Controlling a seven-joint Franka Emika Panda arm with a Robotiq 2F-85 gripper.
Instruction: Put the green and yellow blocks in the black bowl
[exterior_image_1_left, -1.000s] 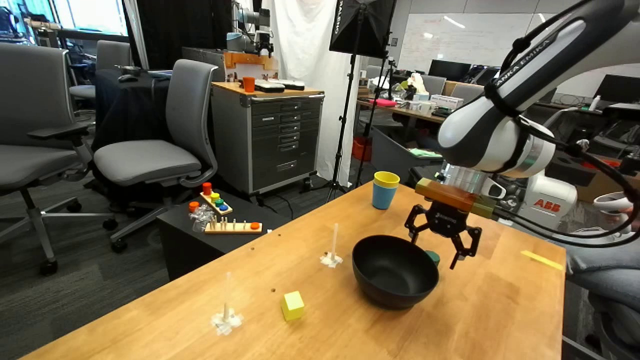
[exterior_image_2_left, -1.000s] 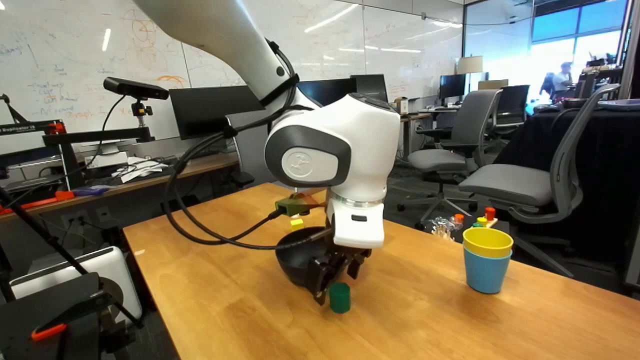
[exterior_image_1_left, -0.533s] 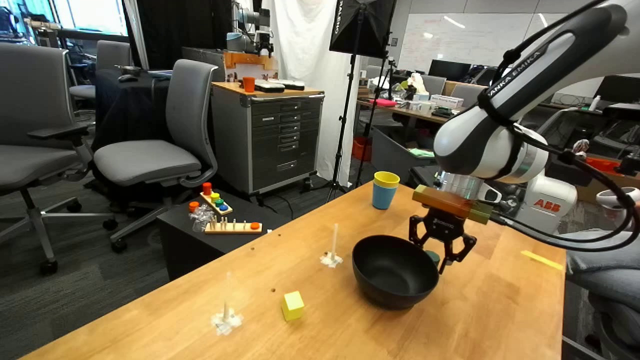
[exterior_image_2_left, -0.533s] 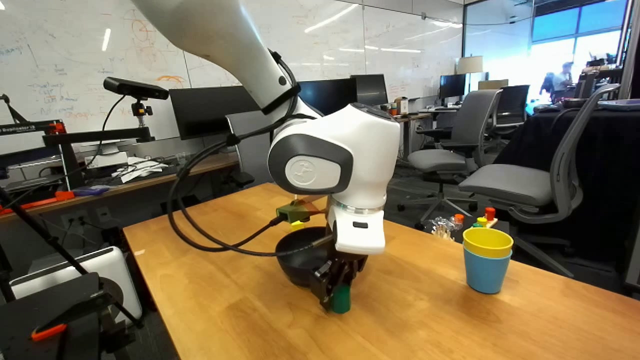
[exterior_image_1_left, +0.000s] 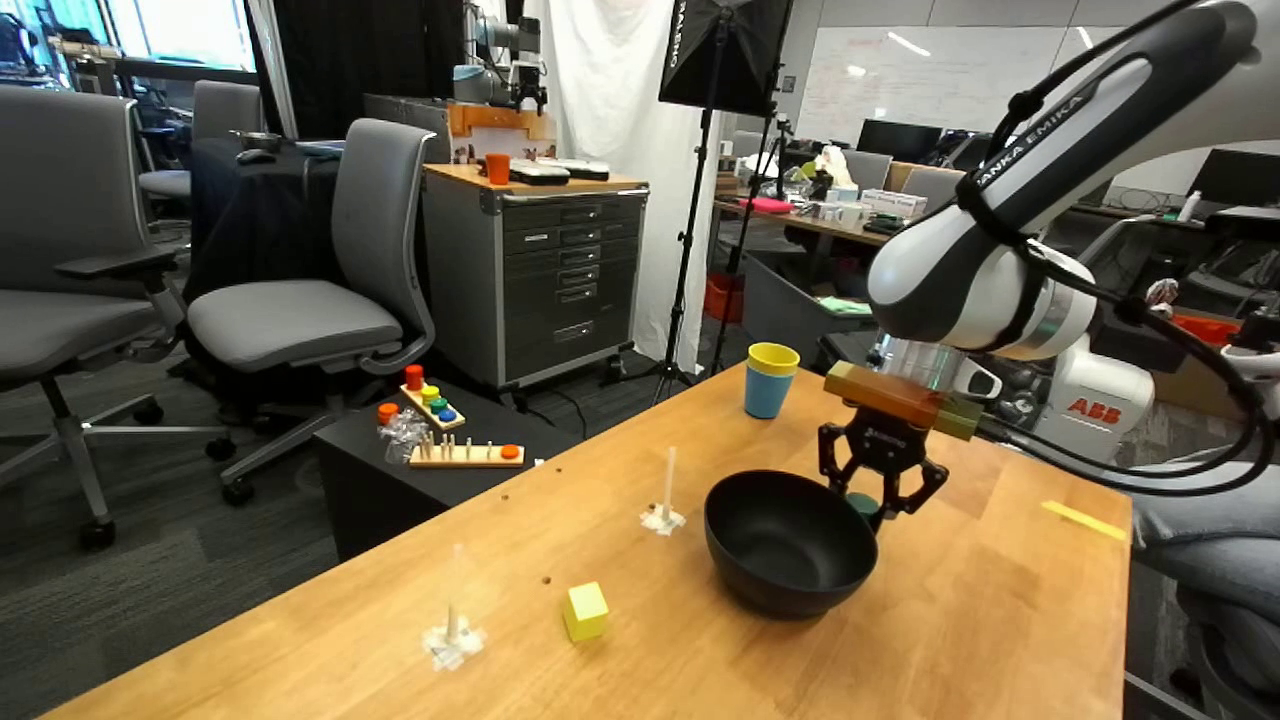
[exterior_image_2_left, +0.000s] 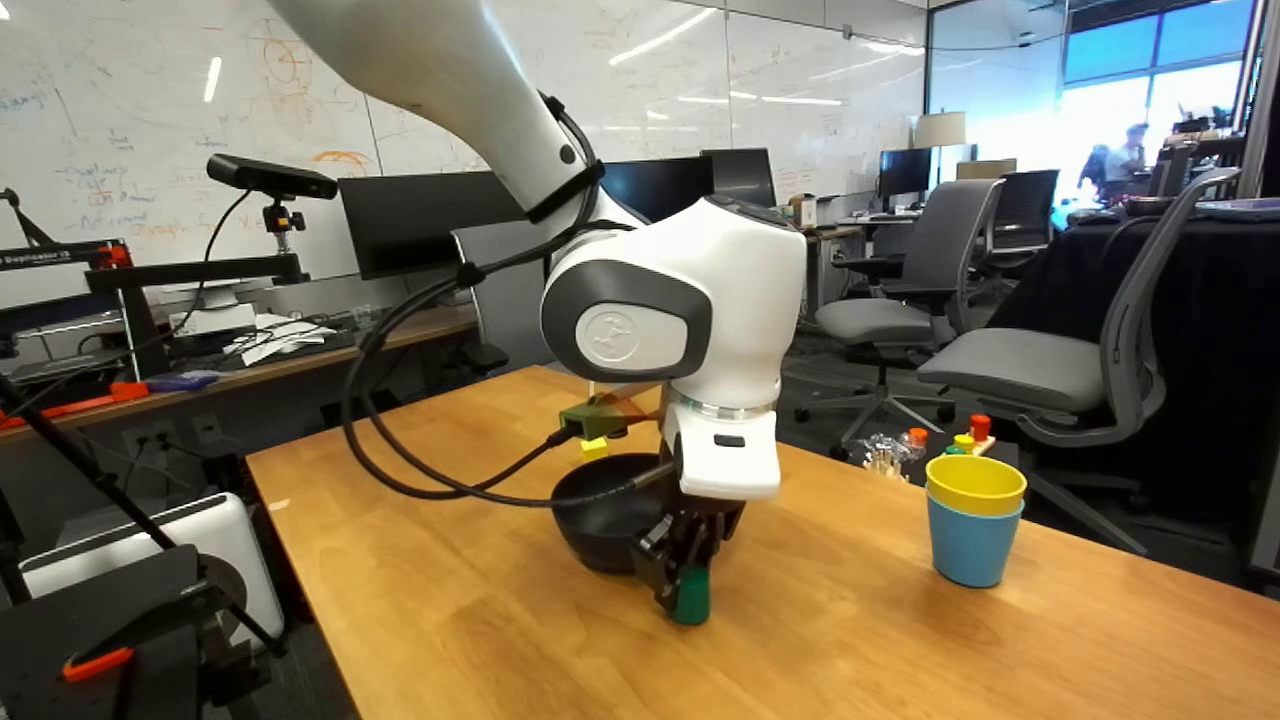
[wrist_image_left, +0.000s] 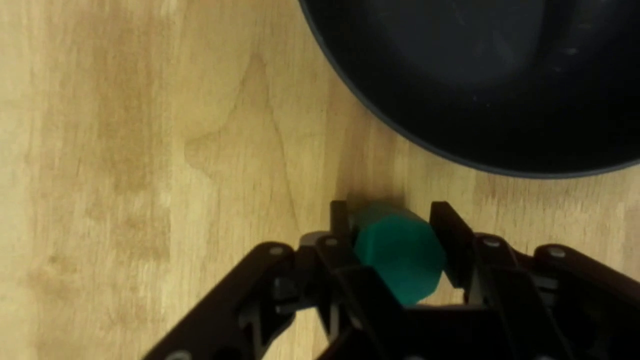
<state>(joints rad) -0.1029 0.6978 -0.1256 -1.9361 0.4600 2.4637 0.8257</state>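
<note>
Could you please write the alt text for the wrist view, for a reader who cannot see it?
A black gripper at the bottom holds a green block by opposite sides, right of centre. The block is outside a black bowl, which fills the upper right corner and is cut off by the picture's edges. A wooden table lies beneath.

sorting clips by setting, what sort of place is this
Probably a robotics lab: there is a Franka arm over a wooden table, white ABB-marked equipment, and a large scribbled-on whiteboard.
</note>
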